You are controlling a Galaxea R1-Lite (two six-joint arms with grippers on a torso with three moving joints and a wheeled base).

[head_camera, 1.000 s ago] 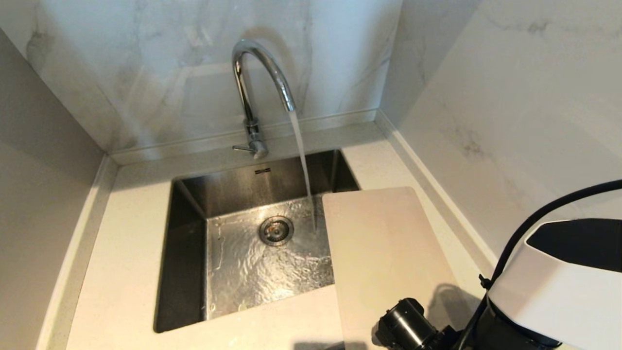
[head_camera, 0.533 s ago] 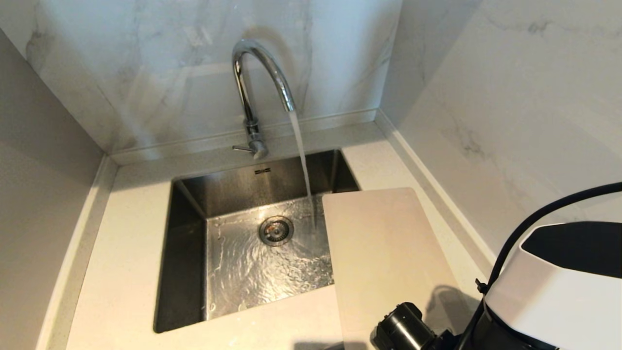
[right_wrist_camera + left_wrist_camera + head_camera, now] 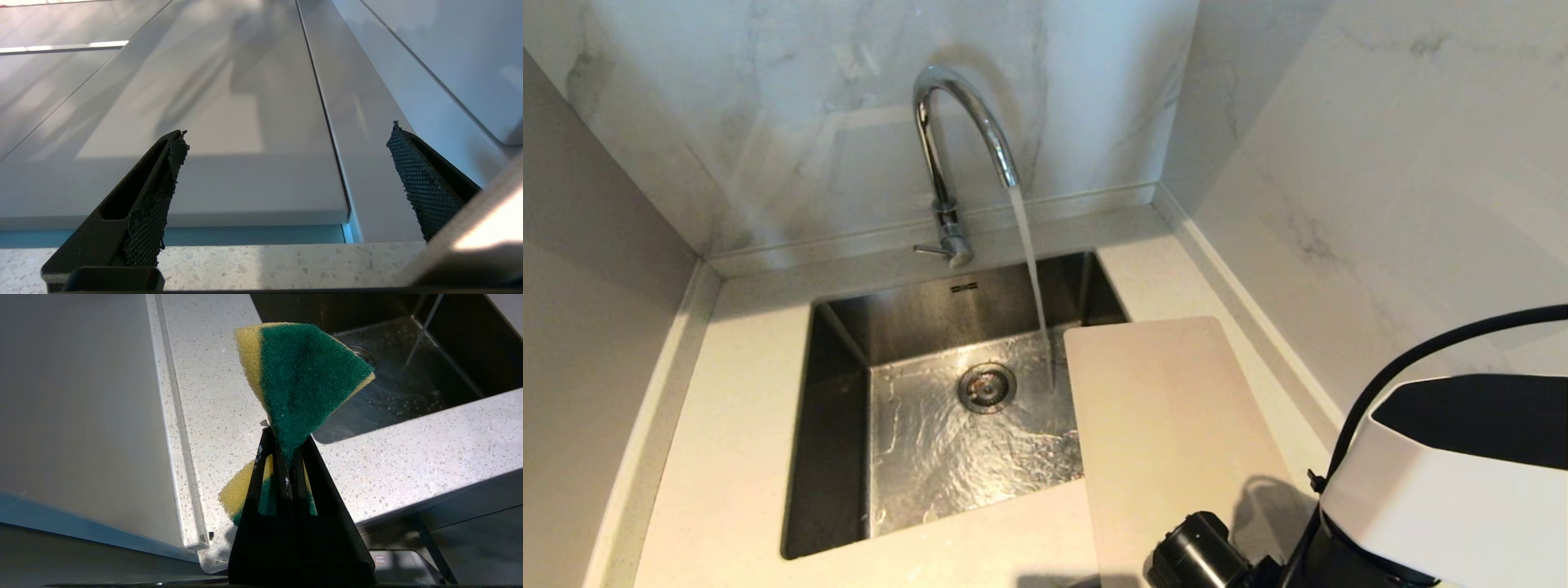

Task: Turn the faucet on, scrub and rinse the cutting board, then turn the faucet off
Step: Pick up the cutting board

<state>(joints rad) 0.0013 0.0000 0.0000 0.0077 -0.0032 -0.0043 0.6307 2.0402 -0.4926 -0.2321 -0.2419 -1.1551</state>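
Two grippers, two states: your left gripper pinches a soft green-and-yellow scrub sponge; your right gripper gapes empty. Your cutting board overhangs the sink beside the running faucet. Judge it thin, stiff, slippery; grip its near edge.

Green-and-yellow sponge, chrome faucet, cream cutting board, speckled counter

Faucet behind sink, at the wall; water stream falling into the basin right of the drain. Cutting board on countertop, right of sink, one corner overhanging the basin. Right arm at near right.
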